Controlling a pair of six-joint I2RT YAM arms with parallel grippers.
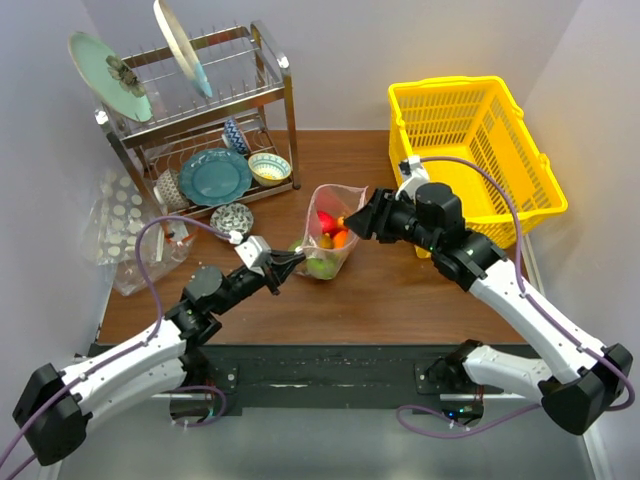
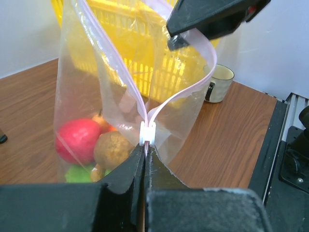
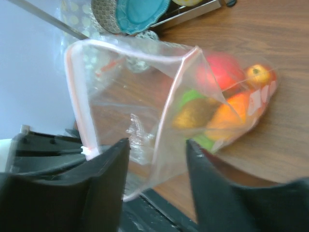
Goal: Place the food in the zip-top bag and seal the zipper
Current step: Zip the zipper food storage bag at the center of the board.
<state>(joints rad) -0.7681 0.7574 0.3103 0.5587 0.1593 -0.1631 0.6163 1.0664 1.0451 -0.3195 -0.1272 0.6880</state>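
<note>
A clear, pink-tinted bag (image 1: pixel 337 200) is standing open in the middle of the wooden surface (image 1: pixel 400 290), holding red, orange and green toy fruit (image 1: pixel 325 240). The left hand (image 1: pixel 292 261) is touching its near left corner, and the right hand (image 1: pixel 355 219) is meeting its upper right edge. A yellow basket (image 1: pixel 470 140) is sitting behind the right arm, and a dish rack (image 1: pixel 200 120) is standing at back left.

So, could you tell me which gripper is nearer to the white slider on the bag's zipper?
Left. The left gripper is pinched on the zipper right below the white slider; the right gripper is up at the far end of the zip-top bag mouth.
</note>
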